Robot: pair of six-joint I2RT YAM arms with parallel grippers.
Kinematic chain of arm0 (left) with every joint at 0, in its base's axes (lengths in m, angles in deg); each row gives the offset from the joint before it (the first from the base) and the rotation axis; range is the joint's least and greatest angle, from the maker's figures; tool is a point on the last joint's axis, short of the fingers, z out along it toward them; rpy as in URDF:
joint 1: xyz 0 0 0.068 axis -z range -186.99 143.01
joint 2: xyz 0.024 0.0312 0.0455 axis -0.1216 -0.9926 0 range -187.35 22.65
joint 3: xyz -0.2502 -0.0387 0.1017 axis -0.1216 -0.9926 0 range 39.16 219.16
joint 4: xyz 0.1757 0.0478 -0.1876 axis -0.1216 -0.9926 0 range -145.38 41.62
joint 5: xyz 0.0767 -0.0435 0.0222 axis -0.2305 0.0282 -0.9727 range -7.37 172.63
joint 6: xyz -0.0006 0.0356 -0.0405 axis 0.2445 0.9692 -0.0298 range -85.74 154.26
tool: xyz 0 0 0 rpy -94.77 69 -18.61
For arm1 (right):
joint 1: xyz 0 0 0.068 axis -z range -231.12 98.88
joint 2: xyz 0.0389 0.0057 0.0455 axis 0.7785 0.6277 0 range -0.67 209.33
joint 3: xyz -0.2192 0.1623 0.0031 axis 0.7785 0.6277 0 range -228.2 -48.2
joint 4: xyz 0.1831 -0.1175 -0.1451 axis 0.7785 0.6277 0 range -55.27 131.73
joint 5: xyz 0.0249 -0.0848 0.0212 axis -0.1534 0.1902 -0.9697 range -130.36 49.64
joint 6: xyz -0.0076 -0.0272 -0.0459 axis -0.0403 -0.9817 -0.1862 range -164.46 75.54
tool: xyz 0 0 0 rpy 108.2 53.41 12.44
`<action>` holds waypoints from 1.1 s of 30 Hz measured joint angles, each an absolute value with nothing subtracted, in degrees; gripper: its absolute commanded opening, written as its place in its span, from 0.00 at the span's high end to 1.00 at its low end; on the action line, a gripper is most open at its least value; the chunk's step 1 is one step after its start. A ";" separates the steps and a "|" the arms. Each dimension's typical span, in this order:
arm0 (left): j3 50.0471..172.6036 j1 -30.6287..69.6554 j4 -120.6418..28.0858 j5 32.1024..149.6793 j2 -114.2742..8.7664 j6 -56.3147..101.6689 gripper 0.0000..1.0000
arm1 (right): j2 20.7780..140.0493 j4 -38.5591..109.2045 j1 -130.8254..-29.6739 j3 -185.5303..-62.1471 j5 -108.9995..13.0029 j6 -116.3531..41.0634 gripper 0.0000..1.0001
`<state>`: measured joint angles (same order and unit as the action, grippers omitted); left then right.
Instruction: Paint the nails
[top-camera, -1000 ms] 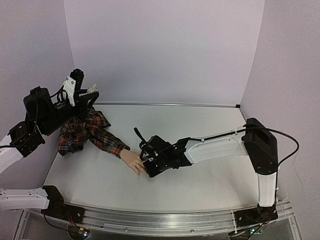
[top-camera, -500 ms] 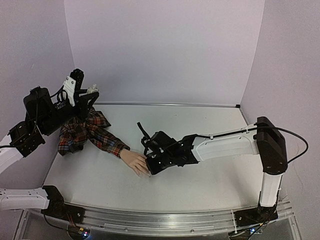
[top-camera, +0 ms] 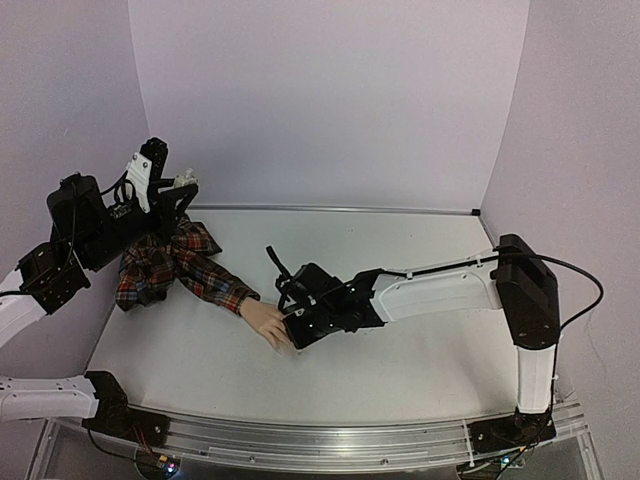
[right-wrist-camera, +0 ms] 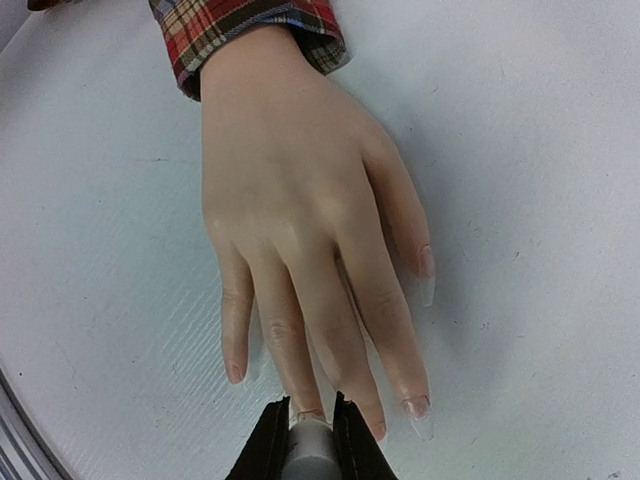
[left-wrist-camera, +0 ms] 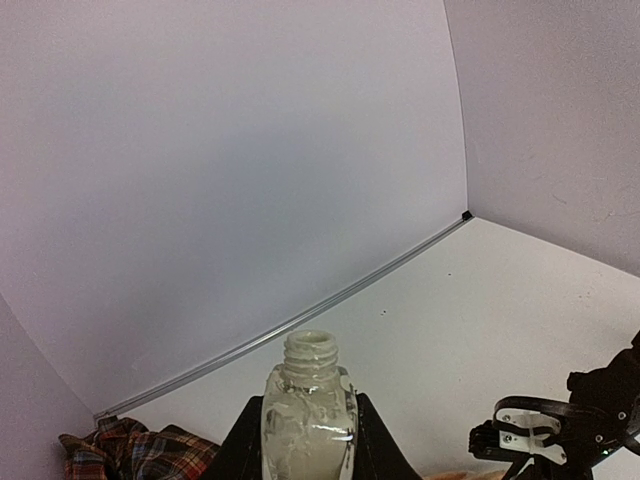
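Observation:
A pale peach mannequin hand (right-wrist-camera: 300, 200) lies palm down on the white table (top-camera: 420, 350), its wrist in a red plaid sleeve (top-camera: 190, 265). The nails (right-wrist-camera: 417, 405) show at the fingertips. My right gripper (right-wrist-camera: 312, 412) is shut on a grey brush cap (right-wrist-camera: 313, 450), right over the tip of a middle finger; the brush tip is hidden. In the top view, my right gripper (top-camera: 293, 322) sits at the hand's (top-camera: 265, 322) fingertips. My left gripper (left-wrist-camera: 310, 425) is raised at the far left, shut on a small open bottle (left-wrist-camera: 308, 395) held upright.
Lilac walls close the table at the back and on both sides. The plaid sleeve (right-wrist-camera: 260, 30) bunches under the left arm (top-camera: 90, 225). The right arm (top-camera: 440, 290) stretches across the table's middle from its base at the right.
The right gripper pulled a little to the right off the fingertips half a second ago, then came back onto them. The left arm and bottle stayed still.

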<state>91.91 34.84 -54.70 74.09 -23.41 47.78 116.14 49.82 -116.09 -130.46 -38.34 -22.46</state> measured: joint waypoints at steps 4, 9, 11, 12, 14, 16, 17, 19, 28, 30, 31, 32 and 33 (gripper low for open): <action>91.91 34.84 -54.97 74.09 -23.41 47.78 1.00 | 116.15 49.78 -116.09 -130.45 -38.31 -22.46 1.00; 91.91 34.84 -54.99 74.09 -23.41 47.78 1.00 | 116.15 49.80 -116.09 -130.44 -38.34 -22.46 1.00; 91.91 34.84 -54.99 74.09 -23.41 47.78 1.00 | 116.15 49.80 -116.09 -130.44 -38.36 -22.46 1.00; 91.91 34.84 -54.99 74.09 -23.41 47.78 1.00 | 116.15 49.80 -116.09 -130.44 -38.36 -22.46 1.00; 91.91 34.84 -54.99 74.09 -23.41 47.78 1.00 | 116.17 49.80 -116.09 -130.44 -38.42 -22.44 1.00; 91.91 34.84 -54.99 74.09 -23.41 47.78 1.00 | 116.20 49.80 -116.09 -130.44 -38.44 -22.44 1.00; 91.91 34.84 -54.99 74.09 -23.41 47.78 1.00 | 116.24 49.80 -116.09 -130.44 -38.46 -22.44 1.00; 91.91 34.84 -54.99 74.09 -23.41 47.78 1.00 | 116.36 49.80 -116.09 -130.44 -38.46 -22.44 1.00; 91.91 34.84 -54.99 74.07 -23.30 47.78 1.00 | 117.01 49.78 -116.09 -130.44 -38.51 -22.26 1.00; 91.91 34.84 -54.99 74.09 -23.28 47.78 1.00 | 117.17 49.80 -116.09 -130.44 -38.55 -22.28 1.00; 91.91 34.84 -55.01 74.09 -23.25 47.78 1.00 | 117.23 49.80 -116.09 -130.44 -38.56 -22.26 1.00; 91.91 34.84 -55.00 74.09 -23.22 47.78 1.00 | 117.29 49.80 -116.09 -130.44 -38.63 -22.26 1.00; 91.91 34.84 -55.01 74.08 -23.20 47.78 1.00 | 117.32 49.80 -116.09 -130.44 -38.69 -22.25 1.00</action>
<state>91.91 34.84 -55.01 74.08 -23.20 47.78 117.32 49.80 -116.09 -130.44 -38.69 -22.25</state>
